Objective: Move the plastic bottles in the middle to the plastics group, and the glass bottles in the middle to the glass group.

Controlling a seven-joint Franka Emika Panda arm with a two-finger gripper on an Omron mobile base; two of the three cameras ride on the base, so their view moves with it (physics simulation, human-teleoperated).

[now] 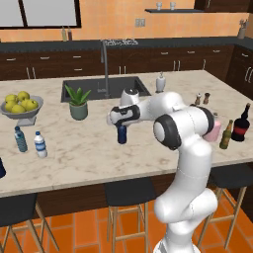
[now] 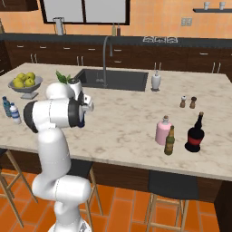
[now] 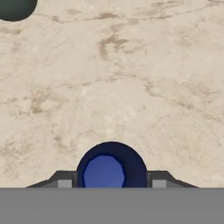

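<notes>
The dark navy plastic bottle (image 1: 122, 136) stands upright mid-counter with my gripper (image 1: 122, 127) shut around its top. In the hand view its round navy cap (image 3: 111, 168) sits between my fingertips (image 3: 64, 182), and the gripper (image 3: 111, 181) presses both sides. The blue-capped clear bottle (image 1: 40, 144) stands beside the teal water bottle (image 1: 20, 139) at the left, near a dark blue rounded item (image 1: 1, 168). The olive-brown glass bottle (image 1: 226, 134) stands at the right between the pink bottle (image 1: 215, 131) and the dark red-label bottle (image 1: 241, 123). I cannot tell whether the navy bottle touches the counter.
A potted plant (image 1: 78, 103) stands behind the gripper, and a fruit bowl (image 1: 21, 106) sits further left. The sink (image 1: 104, 89) with its faucet lies beyond, with a soap dispenser (image 1: 160, 83) and two shakers (image 1: 202, 98) to the right. Stools stand under the front edge of the counter (image 1: 79, 163).
</notes>
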